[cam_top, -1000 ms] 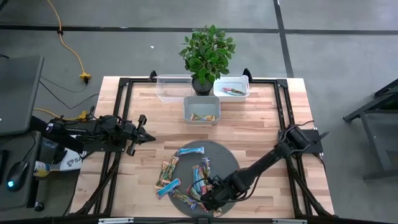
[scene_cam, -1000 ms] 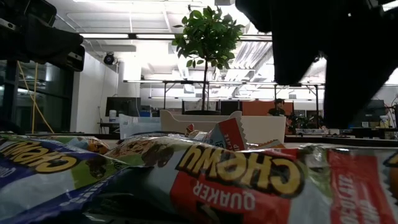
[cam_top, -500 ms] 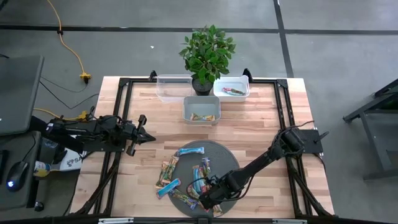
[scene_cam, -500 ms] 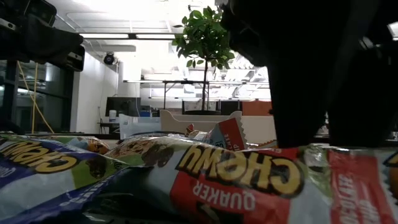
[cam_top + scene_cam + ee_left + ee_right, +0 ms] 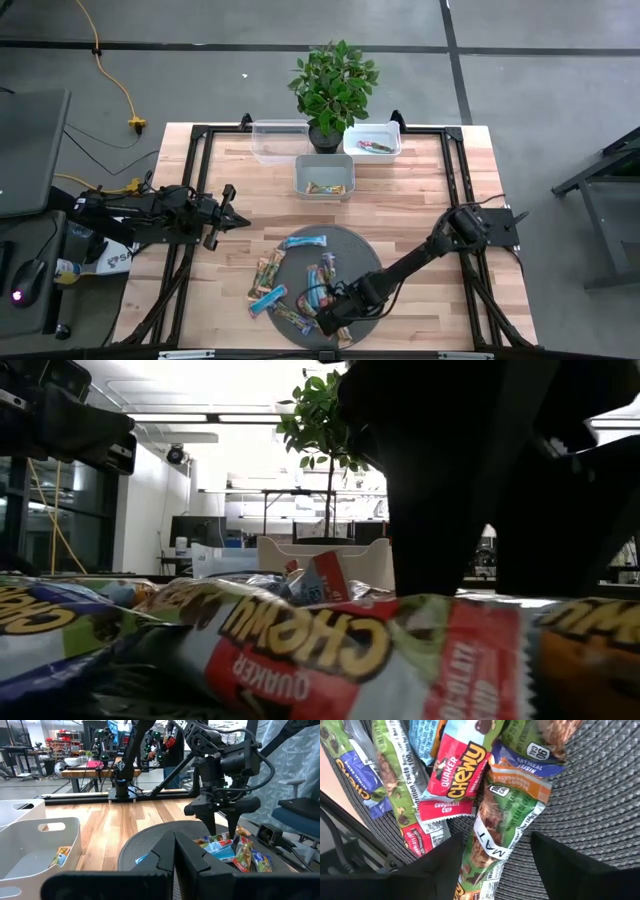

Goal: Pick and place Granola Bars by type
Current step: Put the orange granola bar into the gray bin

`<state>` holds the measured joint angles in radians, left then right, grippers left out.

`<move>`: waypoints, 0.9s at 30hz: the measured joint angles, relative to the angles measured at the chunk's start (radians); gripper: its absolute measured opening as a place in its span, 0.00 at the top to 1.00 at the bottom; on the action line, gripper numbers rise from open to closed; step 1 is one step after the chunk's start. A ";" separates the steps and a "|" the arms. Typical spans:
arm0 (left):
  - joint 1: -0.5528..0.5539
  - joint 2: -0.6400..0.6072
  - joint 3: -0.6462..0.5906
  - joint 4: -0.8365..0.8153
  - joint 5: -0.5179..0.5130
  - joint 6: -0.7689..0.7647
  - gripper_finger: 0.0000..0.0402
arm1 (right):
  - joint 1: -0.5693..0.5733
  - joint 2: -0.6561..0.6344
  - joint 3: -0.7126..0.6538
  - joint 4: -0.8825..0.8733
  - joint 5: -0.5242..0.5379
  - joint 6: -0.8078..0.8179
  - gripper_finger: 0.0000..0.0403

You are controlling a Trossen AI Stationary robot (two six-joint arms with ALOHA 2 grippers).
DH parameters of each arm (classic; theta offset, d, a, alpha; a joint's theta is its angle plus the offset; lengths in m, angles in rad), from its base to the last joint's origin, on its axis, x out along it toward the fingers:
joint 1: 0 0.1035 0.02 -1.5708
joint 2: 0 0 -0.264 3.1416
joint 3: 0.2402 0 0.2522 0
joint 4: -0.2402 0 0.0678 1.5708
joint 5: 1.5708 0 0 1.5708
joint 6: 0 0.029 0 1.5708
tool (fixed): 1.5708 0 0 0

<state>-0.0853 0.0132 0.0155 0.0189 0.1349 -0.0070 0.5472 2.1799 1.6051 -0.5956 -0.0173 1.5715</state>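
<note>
Over the last second the right end effector [image 5: 333, 322] has lowered over the round dark mat [image 5: 365, 248] to the heap of granola bars [image 5: 300, 290], and the bars on the near side of the mat have been nudged a little, the blue ones shifting slightly. In the low view the red Chewy bar [image 5: 330, 650] now lies further across the frame, with the dark fingers [image 5: 430, 510] standing right behind it.

The right end effector's fingers are spread apart and straddle a green-and-orange bar [image 5: 505, 820] lying on the mat; the right wrist view shows one finger on each side of it, not yet closed on it, so nothing is gripped. Beside that bar on the mat lie the red Chewy bar [image 5: 455, 770] and several green and blue wrapped ones.

The left end effector [image 5: 228, 208] hangs over the desk [image 5: 420, 190] well off the mat, on the side away from the right arm, with its fingers pressed together and empty.

As for progress, three bins sit beyond the mat, near the potted plant [image 5: 332, 85]. The middle bin [image 5: 324, 175], nearest the mat, holds what looks like one yellow-brown bar; the bin [image 5: 372, 141] on the right-arm side of the plant holds a reddish one or two; the third bin [image 5: 280, 138] looks empty. About ten bars remain on the mat, so I judge the sorting to be in its early part, with most of the work left.
</note>
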 joint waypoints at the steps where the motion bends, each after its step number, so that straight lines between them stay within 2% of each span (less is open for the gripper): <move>1: 0.000 0.000 0.000 0.000 0.000 0.000 1.00 | -0.002 0.000 0.000 -0.001 -0.002 0.000 0.47; 27: 0.000 0.000 0.000 0.000 0.006 0.000 1.00 | -0.003 0.003 0.021 -0.071 -0.080 -0.007 0.83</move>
<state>-0.0856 0.0132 0.0158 0.0193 0.1406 -0.0071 0.5438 2.1826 1.6256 -0.6662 -0.0974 1.5641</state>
